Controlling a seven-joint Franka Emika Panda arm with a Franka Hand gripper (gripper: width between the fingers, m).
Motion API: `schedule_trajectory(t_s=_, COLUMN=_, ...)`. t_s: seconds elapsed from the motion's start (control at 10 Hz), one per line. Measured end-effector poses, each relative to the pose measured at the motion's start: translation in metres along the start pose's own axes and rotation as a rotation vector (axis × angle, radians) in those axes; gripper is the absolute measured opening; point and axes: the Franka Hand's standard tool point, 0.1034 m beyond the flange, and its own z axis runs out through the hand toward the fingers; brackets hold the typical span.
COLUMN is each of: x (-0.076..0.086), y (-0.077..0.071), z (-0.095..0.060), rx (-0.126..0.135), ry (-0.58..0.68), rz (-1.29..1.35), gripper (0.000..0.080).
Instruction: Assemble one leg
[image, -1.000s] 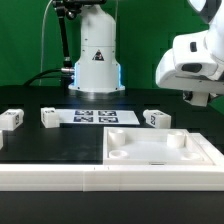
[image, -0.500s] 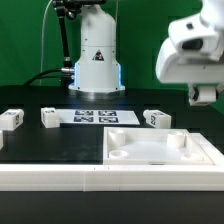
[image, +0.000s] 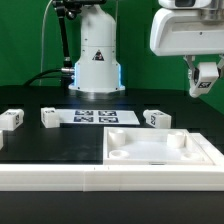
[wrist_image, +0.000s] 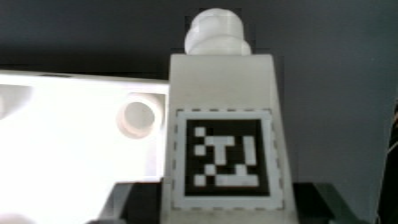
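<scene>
My gripper (image: 205, 82) is high at the exterior view's right, above the table, shut on a white leg (image: 206, 75). In the wrist view the held leg (wrist_image: 222, 110) fills the middle, its black-and-white tag facing the camera and its rounded peg end pointing away; the gripper (wrist_image: 222, 200) clamps its near end between dark fingers (wrist_image: 139, 200). Three more legs lie on the black table: one far left (image: 11, 119), one (image: 49, 117) beside the marker board, one (image: 156, 119) behind the panel.
The large white tabletop panel (image: 200, 155) with round sockets lies front right; it also shows in the wrist view (wrist_image: 63, 105) left of the leg. The marker board (image: 95, 116) lies mid-table. The robot base (image: 96, 60) stands behind. A white ledge (image: 50, 178) runs along the front.
The arm has risen and shifted slightly toward the exterior view's right, carrying the leg up clear of the table. The other legs and the panel have not moved.
</scene>
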Motion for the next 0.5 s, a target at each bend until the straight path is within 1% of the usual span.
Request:
schedule_trajectory(t_s=0.1, x=0.006, y=-0.002, z=0.001, rx=0.013, ry=0.088, rz=-0.004, gripper=0.0292)
schedule_trajectory(t_s=0.2, x=0.007, y=-0.001, z=0.014, rx=0.007, ry=0.175, rz=-0.035, gripper=0.0292)
schedule_trajectory(t_s=0.3, x=0.014, y=0.004, z=0.017, rx=0.003, ry=0.244, rz=-0.066, gripper=0.0292)
schedule_trajectory(t_s=0.4, x=0.025, y=0.007, z=0.008, rx=0.014, ry=0.326, rz=-0.072, gripper=0.0292)
schedule_trajectory(t_s=0.5, x=0.03, y=0.009, z=0.005, rx=0.02, ry=0.376, rz=-0.085, gripper=0.0292)
